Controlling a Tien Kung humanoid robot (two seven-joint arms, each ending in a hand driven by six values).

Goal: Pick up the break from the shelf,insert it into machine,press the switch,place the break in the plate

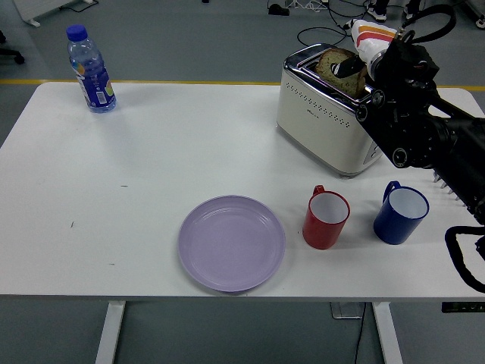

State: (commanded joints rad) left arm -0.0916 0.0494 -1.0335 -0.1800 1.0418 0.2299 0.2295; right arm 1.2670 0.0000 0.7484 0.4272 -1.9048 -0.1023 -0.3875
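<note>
A brown bread slice [330,67] stands upright in the slot of the cream and chrome toaster [322,121] at the back right, its upper half sticking out. My right hand [351,68] reaches in from the right over the toaster's top, black fingertips [353,67] closed on the slice's right upper edge. Its white wrist with orange stripes shows just behind. The bulky black forearm [413,121] hides the toaster's right end and its lever. The lilac plate [232,243] lies empty near the front edge. My left arm is out of view.
A red mug [326,219] and a blue mug [400,213] stand in front of the toaster, between it and the plate's right side. A water bottle [90,70] with a blue cap stands at the back left of the white table [151,152].
</note>
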